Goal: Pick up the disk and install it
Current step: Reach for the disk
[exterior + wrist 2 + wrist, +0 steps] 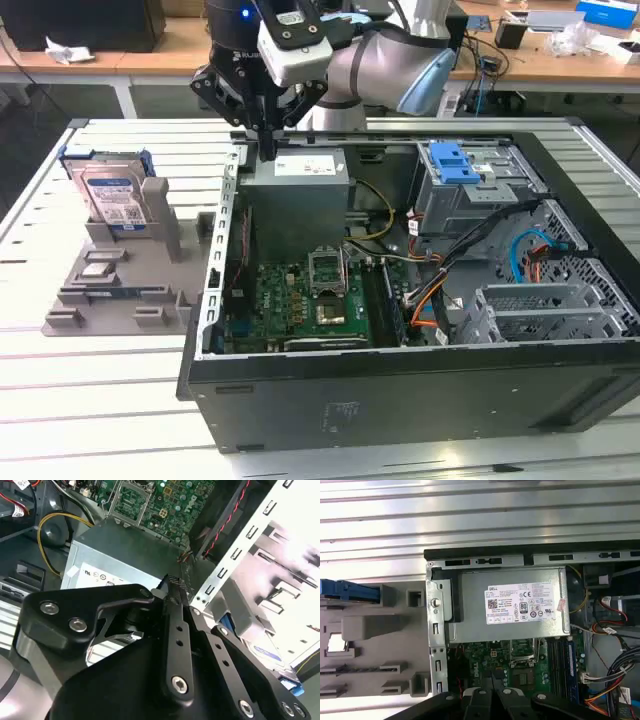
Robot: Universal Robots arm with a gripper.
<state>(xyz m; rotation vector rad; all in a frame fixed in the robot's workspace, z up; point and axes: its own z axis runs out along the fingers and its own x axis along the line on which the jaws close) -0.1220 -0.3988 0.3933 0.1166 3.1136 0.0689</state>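
Note:
The disk (113, 196) stands upright in a grey holder (150, 300) on the table at the exterior view's left, silver with a white-and-blue label and blue side rails. Its blue rail (350, 588) shows edge-on in the first wrist view, and part of its label (270, 653) shows in the second wrist view. My gripper (268, 150) hangs over the open computer case's (400, 390) wall nearest the holder, just above the grey power supply (300, 190). Its black fingers (173, 587) are shut with nothing between them. The disk lies well apart from the gripper.
Inside the case are a green motherboard (300, 300), a blue drive bay latch (455, 160), metal drive cages (540, 310) and loose cables (480, 240). A small silver chip (97, 268) lies on the holder. Desks with clutter stand behind the slatted table (90, 400).

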